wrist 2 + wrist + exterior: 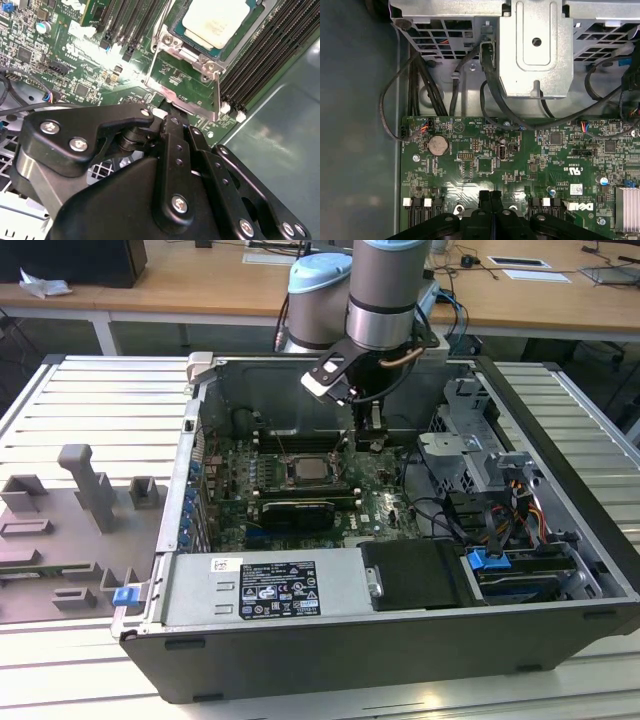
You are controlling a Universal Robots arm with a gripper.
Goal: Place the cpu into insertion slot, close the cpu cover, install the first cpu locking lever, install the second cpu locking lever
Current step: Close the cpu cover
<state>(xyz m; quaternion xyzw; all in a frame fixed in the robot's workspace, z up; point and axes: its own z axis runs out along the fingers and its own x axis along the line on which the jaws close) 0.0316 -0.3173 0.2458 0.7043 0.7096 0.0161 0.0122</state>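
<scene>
The cpu (215,22), with its pale silver top, lies in the insertion slot (322,486) on the green motherboard (530,165). The cpu (304,471) sits mid-board in the exterior view. The cpu cover (171,42), a silver metal frame, stands raised open beside the chip. A thin metal lever (159,46) runs along one side of the socket. My gripper (490,196) is shut with nothing seen between its black fingers (172,131). It hangs low over the board just beside the socket, on the exterior view's right of it (370,438).
Black memory slots (260,60) flank the socket. A long black card (292,510) lies nearer the exterior view's front. The metal drive cage (535,45) and black cables (490,90) stand on the exterior view's right. The case walls (190,470) enclose the board.
</scene>
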